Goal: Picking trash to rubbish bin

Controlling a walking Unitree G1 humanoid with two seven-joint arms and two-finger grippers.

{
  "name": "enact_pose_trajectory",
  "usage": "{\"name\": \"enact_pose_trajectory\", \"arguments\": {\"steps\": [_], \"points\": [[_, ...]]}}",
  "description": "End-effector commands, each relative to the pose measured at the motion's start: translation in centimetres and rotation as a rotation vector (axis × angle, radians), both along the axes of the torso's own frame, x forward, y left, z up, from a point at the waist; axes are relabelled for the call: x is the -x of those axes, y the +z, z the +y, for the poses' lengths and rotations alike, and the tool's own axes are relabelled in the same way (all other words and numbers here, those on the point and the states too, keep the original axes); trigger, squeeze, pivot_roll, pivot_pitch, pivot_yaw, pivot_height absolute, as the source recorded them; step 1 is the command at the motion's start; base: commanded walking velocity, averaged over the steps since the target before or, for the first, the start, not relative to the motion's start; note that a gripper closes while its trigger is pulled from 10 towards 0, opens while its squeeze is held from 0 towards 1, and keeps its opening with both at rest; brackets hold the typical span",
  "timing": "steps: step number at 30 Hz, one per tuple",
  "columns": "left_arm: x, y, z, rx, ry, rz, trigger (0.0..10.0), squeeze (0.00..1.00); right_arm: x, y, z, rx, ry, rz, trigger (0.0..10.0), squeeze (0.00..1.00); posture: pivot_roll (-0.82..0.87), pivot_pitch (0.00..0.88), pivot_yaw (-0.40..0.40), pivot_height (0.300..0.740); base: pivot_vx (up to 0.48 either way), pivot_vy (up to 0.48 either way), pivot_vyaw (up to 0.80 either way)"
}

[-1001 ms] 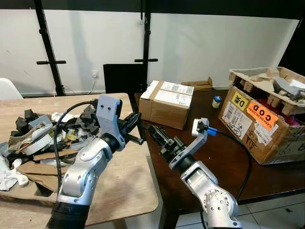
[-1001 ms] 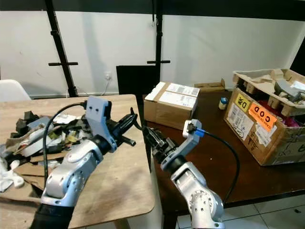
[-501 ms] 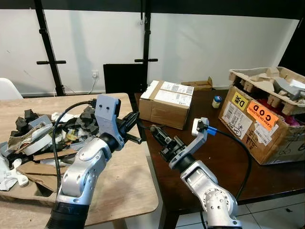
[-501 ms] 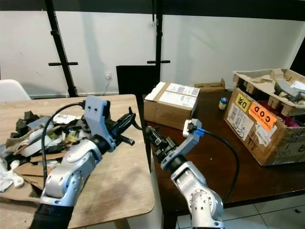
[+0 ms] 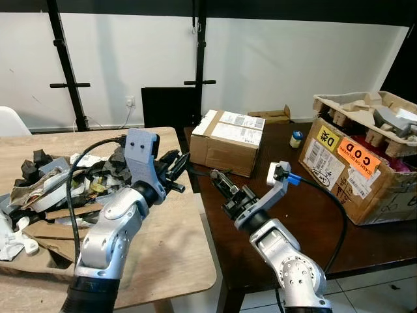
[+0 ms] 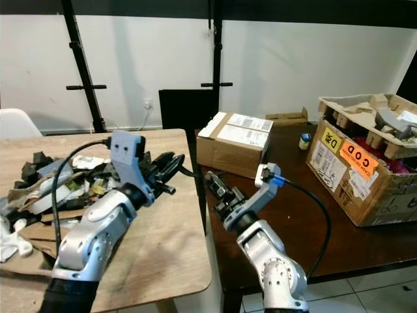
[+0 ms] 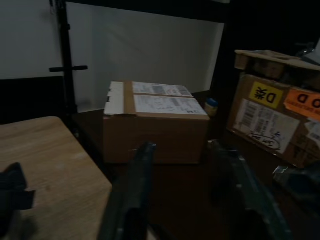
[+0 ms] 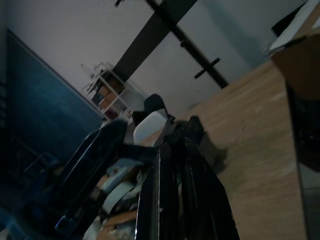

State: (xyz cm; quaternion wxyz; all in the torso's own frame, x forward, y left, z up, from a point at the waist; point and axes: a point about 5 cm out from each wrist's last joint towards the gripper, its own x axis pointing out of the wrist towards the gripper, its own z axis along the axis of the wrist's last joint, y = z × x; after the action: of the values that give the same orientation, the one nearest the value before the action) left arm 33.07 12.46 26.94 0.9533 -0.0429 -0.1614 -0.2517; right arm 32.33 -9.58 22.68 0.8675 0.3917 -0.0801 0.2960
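A heap of trash, made of torn cardboard, black scraps and white bits, lies on the left part of the light wooden table. My left gripper hovers at the heap's right edge, pointing toward the dark table; its fingers stand apart with nothing between them. My right gripper hangs over the gap between the two tables, pointing back at the heap. Its fingers lie close together and hold a thin black strip. A large open cardboard box with cardboard scraps on top stands at the far right.
A sealed brown parcel and a small bottle sit at the back of the dark table. Black stand poles and a black panel stand by the white wall. A white chair is at the far left.
My left arm has drawn back slightly toward the trash heap. My right gripper has shifted a little to the right. Nothing was picked up.
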Motion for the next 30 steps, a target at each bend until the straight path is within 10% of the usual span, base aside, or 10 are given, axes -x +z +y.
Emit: {"name": "enact_pose_trajectory", "arguments": {"steps": [1,2,3,13,18,30], "points": [[-0.3,0.0,0.6,-0.003,0.032,0.007,10.0,1.00,-0.3,-0.2,-0.7,-0.021,-0.039,0.016,0.0,0.00,-0.06,0.114,-0.010,0.740,0.000,0.000,0.00],[-0.4,-0.1,1.0,-0.006,0.051,0.011,10.0,1.00,-0.5,-0.1,-1.3,-0.020,-0.066,0.016,0.0,0.00,-0.06,0.114,-0.010,0.740,0.000,0.000,0.00],[-0.5,-0.1,1.2,-0.010,0.065,0.011,10.0,0.00,-0.7,-0.1,-1.8,-0.017,-0.085,0.015,0.0,0.00,-0.06,0.109,-0.008,0.740,0.000,0.000,0.00],[-0.6,-1.2,5.1,-0.045,0.027,0.074,10.0,0.00,-2.2,-2.5,-6.6,0.222,-0.157,0.138,0.0,0.00,-0.06,0.109,-0.015,0.740,0.000,0.000,0.00],[3.6,-3.8,4.3,-0.217,-0.421,0.195,10.0,0.00,-0.2,-3.6,-7.2,0.354,0.072,0.093,0.0,0.00,-0.06,0.112,-0.015,0.740,0.000,0.000,0.00],[8.7,-7.5,2.0,-0.295,-0.869,0.429,10.0,0.00,4.0,-5.2,-5.6,0.412,0.416,0.044,0.0,0.00,-0.06,0.121,-0.017,0.740,0.000,0.000,0.00]]}}
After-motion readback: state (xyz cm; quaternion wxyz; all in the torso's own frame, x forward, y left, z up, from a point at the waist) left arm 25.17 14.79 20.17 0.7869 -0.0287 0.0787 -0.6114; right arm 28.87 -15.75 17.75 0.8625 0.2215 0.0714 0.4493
